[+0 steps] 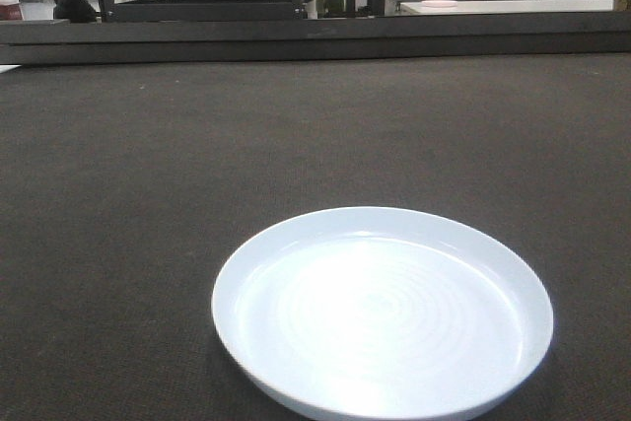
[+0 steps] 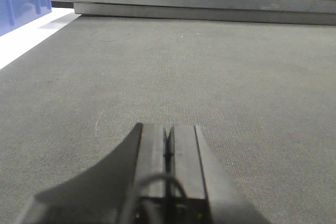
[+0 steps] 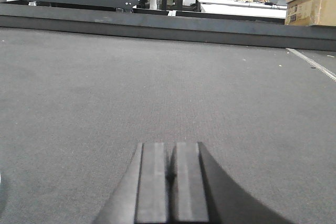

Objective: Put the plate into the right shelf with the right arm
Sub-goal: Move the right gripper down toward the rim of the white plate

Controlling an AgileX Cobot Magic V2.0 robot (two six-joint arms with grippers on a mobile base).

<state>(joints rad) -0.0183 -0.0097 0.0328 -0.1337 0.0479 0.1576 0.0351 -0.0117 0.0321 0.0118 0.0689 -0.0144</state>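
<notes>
Plate point(image 1: 383, 315) lies flat on the table point(image 1: 148, 194), 5 o'clock in the front view. It looks rigid, glossy, likely slippery and breakable, so pinch its raised rim. Right fingers point(image 3: 153, 182) and left fingers point(image 2: 153, 156) are pressed together, empty.

A: What does the left end effector point(image 2: 169, 130) look like?
B: Two flat, matt dark-grey fingers point(image 2: 152, 156) with squared tips and a thin black seam between them. In front of the seam a thin dark cable point(image 2: 157, 181) loops. It perhaps runs into the body, but it's blurred there.
A: And the right end effector point(image 3: 171, 148)?
B: The same dark slabs, with a sloping dark housing flaring either side of its seam.
</notes>
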